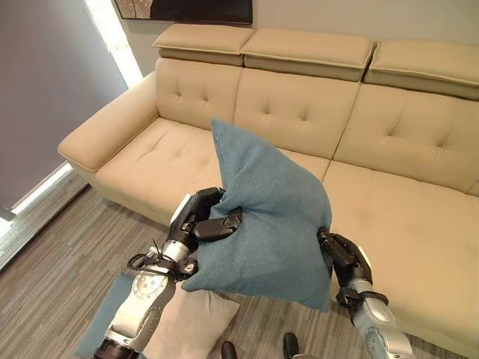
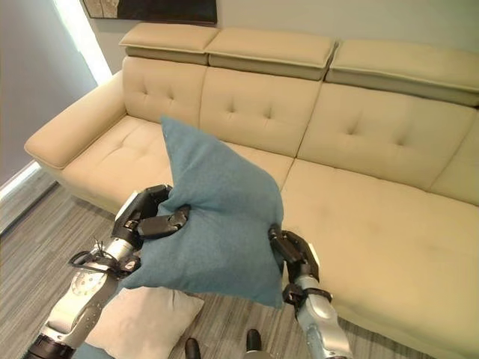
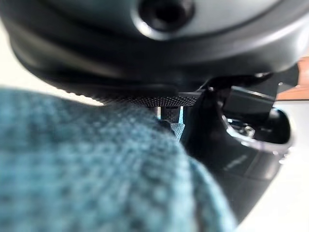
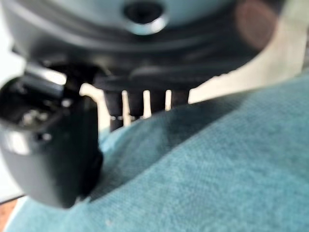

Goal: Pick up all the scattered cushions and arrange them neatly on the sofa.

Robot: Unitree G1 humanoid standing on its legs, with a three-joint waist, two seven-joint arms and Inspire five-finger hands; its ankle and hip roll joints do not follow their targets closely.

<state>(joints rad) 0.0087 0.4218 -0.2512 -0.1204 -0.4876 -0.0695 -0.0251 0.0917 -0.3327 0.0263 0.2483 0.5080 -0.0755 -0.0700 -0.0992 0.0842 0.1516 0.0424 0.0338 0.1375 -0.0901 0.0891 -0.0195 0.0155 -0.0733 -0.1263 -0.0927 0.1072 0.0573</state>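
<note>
We see the blue cushion (image 1: 266,217) held up in the air in front of the sofa (image 1: 389,217), one corner pointing up and its lower edge hanging above the floor (image 1: 60,277). The left hand (image 1: 200,218) grips its left side, the thumb pressed across the front of the fabric and the fingers (image 1: 196,203) curled round the edge behind. The right hand (image 1: 343,258) holds the right side near the lower corner, its fingers closed on the cloth; the right wrist view shows them tucked behind the blue weave. Below the raised cushion a beige cushion (image 1: 191,321) lies on the floor, resting partly on another blue cushion (image 1: 105,318) just beside the sofa's front.
</note>
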